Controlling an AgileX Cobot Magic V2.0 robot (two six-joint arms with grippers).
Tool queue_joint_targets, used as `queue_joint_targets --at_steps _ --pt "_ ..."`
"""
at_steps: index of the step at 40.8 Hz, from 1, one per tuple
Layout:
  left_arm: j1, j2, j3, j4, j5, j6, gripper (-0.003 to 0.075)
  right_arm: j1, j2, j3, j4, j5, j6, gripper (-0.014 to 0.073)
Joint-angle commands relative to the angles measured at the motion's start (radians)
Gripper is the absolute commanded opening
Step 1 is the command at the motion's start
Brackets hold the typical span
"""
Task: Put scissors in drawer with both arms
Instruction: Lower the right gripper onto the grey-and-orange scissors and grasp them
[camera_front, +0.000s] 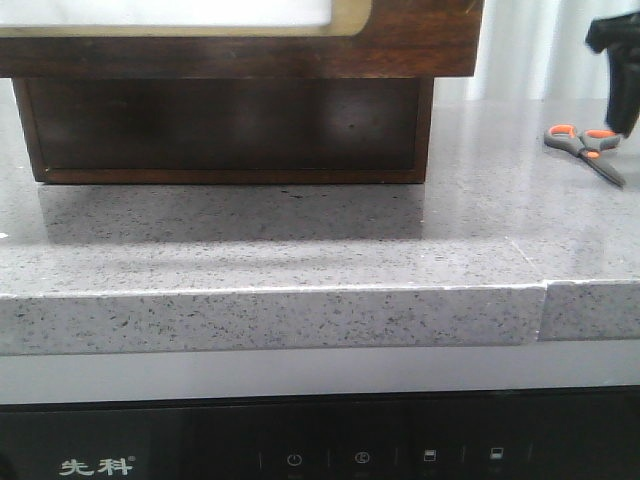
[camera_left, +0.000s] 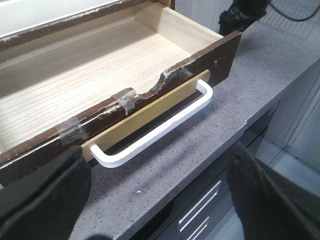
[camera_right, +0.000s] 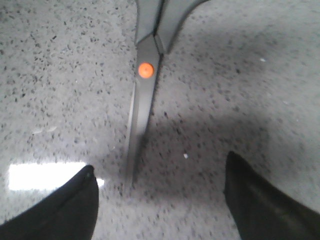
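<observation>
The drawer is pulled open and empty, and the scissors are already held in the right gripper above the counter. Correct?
Not quite. The drawer is open and empty, but the scissors lie flat on the counter; the right wrist view shows the open right gripper not holding them.

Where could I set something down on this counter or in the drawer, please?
The open drawer shows a bare wooden floor. The counter is bare in front of the cabinet. Its far right is taken: the scissors lie there beside the right gripper.
</observation>
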Motion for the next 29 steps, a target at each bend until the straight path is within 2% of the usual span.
queue_joint_targets --at_steps 1,13,20,29 --pt "-0.007 0.011 -0.033 -0.004 -0.086 -0.014 0.0545 -0.008 0.017 -0.098 0.03 0.011 -0.03 0.0549" --pt "-0.007 0.011 -0.033 -0.004 -0.086 -0.014 0.0545 -0.008 0.15 -0.245 0.062 0.057 -0.051 0.0464" --pt "-0.007 0.011 -0.033 -0.004 -0.086 -0.014 0.0545 -0.008 0.184 -0.289 0.062 0.061 -0.056 0.0461" --pt "-0.007 0.011 -0.033 -0.004 -0.086 -0.014 0.0545 -0.008 0.241 -0.362 0.062 0.115 -0.056 0.0412"
